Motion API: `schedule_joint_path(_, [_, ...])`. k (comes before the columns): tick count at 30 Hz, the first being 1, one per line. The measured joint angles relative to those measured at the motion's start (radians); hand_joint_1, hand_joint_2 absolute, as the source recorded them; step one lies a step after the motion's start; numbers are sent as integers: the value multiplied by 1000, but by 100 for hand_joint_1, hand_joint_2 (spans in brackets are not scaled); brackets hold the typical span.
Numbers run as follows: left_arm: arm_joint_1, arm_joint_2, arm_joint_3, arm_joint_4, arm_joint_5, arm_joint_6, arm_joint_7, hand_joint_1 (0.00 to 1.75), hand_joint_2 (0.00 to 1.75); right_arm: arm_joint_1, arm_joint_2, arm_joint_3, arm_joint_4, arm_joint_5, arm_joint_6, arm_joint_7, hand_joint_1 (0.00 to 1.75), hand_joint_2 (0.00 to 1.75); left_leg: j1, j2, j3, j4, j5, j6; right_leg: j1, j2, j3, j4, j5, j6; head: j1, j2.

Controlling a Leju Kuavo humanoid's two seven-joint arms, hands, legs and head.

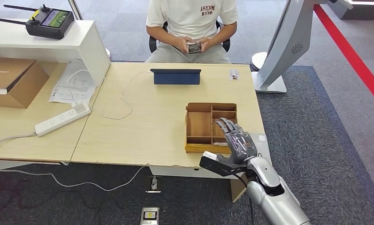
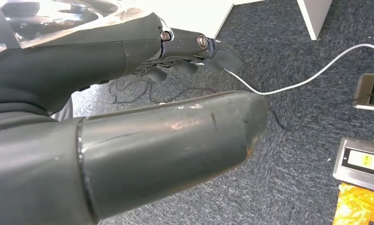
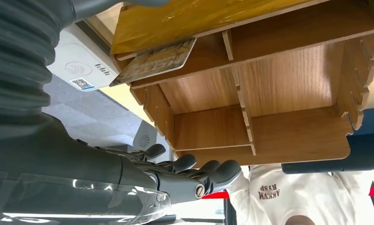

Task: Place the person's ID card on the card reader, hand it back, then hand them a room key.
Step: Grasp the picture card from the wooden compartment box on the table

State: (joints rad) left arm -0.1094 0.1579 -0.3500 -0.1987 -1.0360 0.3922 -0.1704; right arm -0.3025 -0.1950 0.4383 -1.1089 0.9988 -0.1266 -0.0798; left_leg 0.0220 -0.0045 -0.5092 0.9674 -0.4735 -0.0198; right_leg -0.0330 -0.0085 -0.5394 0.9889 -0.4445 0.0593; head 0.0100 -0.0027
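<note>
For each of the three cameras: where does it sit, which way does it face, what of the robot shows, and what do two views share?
Head view: high on the body, looking down at the table; right hand over the tray.
Left wrist view: behind the left hand, facing carpet and a cable.
Right wrist view: behind the right hand, facing the tray.
Shared: tray and person in head and right wrist views.

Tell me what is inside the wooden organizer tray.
The wooden organizer tray has bare compartments in the head view. The right wrist view shows one patterned card in a near compartment. The right robot hand covers the tray's near right corner in the head view.
</note>
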Motion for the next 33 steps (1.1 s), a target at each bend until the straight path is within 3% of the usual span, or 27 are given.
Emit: schedule_joint_path(33, [0, -3, 5, 0, -8, 2, -13, 0, 0, -41, 9, 4, 138, -34, -67, -19, 0, 175, 0, 0, 0, 0, 0, 0, 0, 0, 0, 0, 0, 0, 0, 0])
